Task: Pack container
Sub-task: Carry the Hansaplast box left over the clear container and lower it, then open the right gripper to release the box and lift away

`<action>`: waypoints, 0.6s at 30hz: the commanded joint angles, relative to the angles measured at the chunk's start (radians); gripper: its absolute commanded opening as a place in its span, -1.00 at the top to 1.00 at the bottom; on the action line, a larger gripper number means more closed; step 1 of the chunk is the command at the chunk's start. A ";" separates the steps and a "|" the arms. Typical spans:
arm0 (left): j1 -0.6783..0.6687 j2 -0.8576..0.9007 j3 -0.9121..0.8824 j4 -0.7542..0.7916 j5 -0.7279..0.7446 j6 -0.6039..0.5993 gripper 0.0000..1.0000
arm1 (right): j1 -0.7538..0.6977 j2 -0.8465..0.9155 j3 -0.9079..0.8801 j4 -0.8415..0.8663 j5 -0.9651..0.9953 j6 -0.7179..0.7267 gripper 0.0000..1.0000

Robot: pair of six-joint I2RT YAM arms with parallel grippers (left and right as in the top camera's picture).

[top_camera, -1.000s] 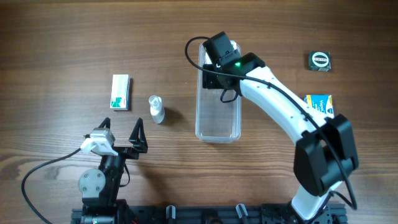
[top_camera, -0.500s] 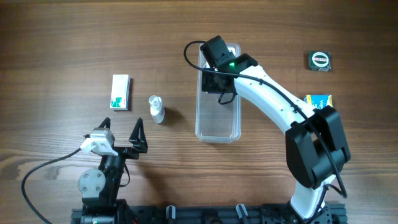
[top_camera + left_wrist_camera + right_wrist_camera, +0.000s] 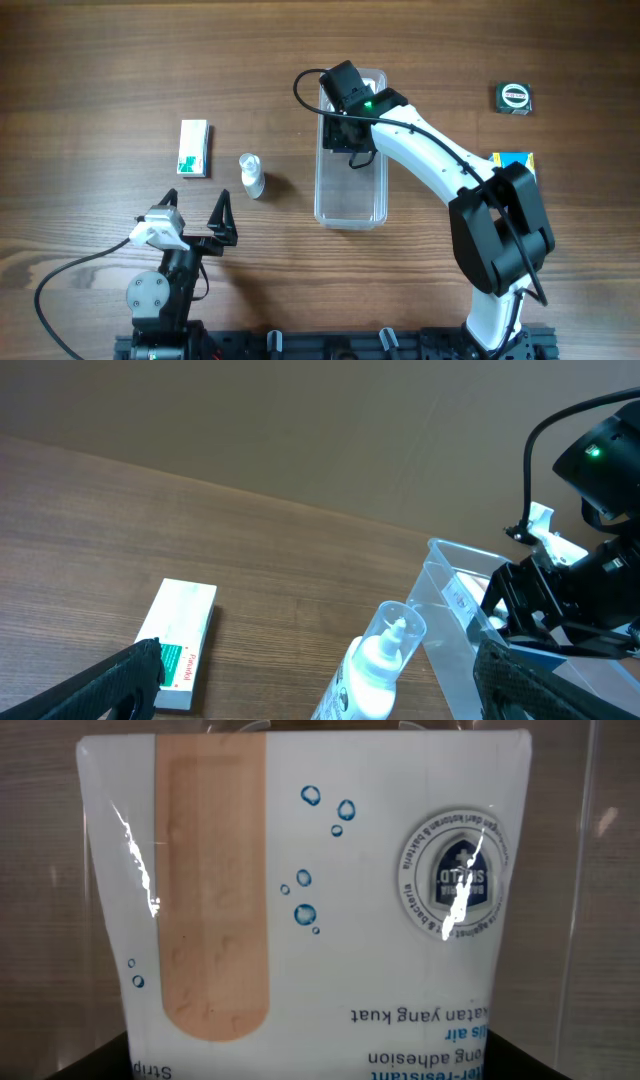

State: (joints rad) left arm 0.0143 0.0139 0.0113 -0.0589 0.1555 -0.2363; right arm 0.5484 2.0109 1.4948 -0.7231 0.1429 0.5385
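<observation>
Clutter on the wood-grain table (image 3: 100, 80) is spread out: a flat white-and-green carton (image 3: 193, 148), a small white plastic bottle (image 3: 252, 176), a small dark green box, and a blue-and-yellow box (image 3: 512, 163) half hidden by the right arm. The clear, round-cornered container (image 3: 350, 195) lies mid-table, the right gripper (image 3: 347, 135) dipped into its far end over a glossy plaster pack (image 3: 300, 900); whether those jaws grip it I cannot tell. The left gripper (image 3: 195, 203) hangs spread wide, empty.

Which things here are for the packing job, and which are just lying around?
In the job: clear container, plaster packet, right gripper.
Just lying about, at least for now: white and green box, small white bottle, small dark green box, blue and yellow box.
</observation>
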 commanded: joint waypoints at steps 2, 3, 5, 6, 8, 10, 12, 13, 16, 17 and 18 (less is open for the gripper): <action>0.005 -0.007 -0.006 -0.001 0.008 0.023 -1.00 | -0.002 0.013 0.002 0.008 0.018 0.014 -0.61; 0.005 -0.007 -0.006 -0.001 0.008 0.023 -1.00 | -0.002 0.013 0.002 0.009 0.018 0.014 -0.61; 0.005 -0.007 -0.006 -0.001 0.008 0.023 -1.00 | -0.002 0.013 0.002 0.012 0.020 0.013 -0.64; 0.005 -0.007 -0.006 -0.001 0.008 0.023 -1.00 | -0.002 0.013 0.002 0.012 0.025 0.013 -0.68; 0.005 -0.007 -0.006 -0.001 0.008 0.023 -1.00 | -0.002 0.013 0.002 0.013 0.039 0.012 -0.70; 0.005 -0.007 -0.006 -0.001 0.008 0.023 -0.99 | -0.002 0.013 0.002 0.014 0.045 0.011 -0.71; 0.005 -0.007 -0.006 -0.001 0.008 0.023 -1.00 | -0.002 0.013 0.002 0.016 0.044 0.011 -0.72; 0.005 -0.007 -0.006 -0.001 0.008 0.023 -0.99 | -0.002 0.013 0.003 0.015 0.044 0.011 -0.72; 0.005 -0.007 -0.006 -0.001 0.008 0.023 -0.99 | -0.002 0.012 0.012 0.005 0.044 0.010 -0.75; 0.005 -0.007 -0.006 -0.001 0.008 0.023 -1.00 | -0.002 0.010 0.020 -0.003 0.044 0.010 -0.75; 0.005 -0.007 -0.006 -0.001 0.008 0.023 -0.99 | -0.002 0.007 0.029 -0.011 0.044 0.009 -0.75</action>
State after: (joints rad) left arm 0.0143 0.0139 0.0113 -0.0589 0.1555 -0.2363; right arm 0.5484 2.0109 1.4952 -0.7185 0.1589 0.5385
